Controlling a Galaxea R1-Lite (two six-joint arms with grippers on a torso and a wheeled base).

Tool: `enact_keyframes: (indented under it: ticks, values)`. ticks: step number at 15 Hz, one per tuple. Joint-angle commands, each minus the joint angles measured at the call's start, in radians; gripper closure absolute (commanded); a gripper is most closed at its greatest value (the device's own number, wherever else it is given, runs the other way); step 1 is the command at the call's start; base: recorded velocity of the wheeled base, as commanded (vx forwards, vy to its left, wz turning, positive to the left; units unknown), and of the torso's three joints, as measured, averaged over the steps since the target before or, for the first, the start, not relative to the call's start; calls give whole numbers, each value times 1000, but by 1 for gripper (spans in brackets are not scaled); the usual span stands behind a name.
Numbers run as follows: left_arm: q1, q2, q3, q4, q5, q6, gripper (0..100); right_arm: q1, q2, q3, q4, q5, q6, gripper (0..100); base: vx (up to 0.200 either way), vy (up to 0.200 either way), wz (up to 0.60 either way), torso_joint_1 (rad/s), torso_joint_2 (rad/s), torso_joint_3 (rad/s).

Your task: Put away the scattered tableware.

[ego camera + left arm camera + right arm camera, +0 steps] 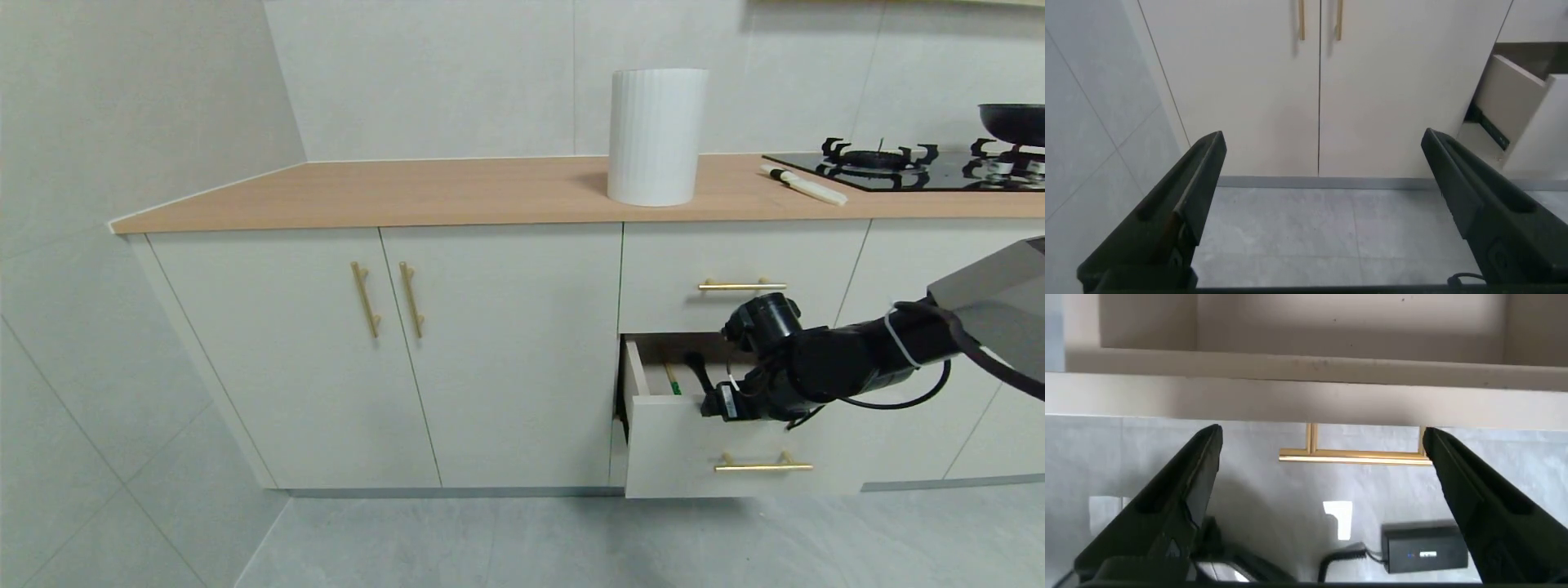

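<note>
Hovering below the stray utensil

My right gripper (1319, 445), jaws spread, sits at the open drawer's (669, 449) front edge. The pale utensil (804, 184) lies above on the counter (457, 192) beside the hob (898, 167), long axis slanting; my right arm looks nearer.

Home kitchen: wooden worktop (457, 192) over pale cabinets (490, 351) with brass handles (364, 299), gas hob (898, 167) carrying a black pan (1012, 122), tiled wall (441, 73) behind.
</note>
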Motion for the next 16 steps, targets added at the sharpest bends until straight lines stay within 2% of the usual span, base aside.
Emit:
enact_keyframes:
  ticks: [1,3,8,16]
  values:
    - [0,0,0,0,0,0,0,-26,91,-83,-2,0,-11,0,0,0,0,0,0,0]
    - [0,0,0,0,0,0,0,-39,140,-146,-5,0,-9,0,0,0,0,0,0,0]
    - [0,0,0,0,0,0,0,-60,214,-206,-31,3,-11,0,0,0,0,0,0,0]
    - [0,0,0,0,0,0,0,-108,286,-226,-268,0,-5,0,0,0,0,0,0,0]
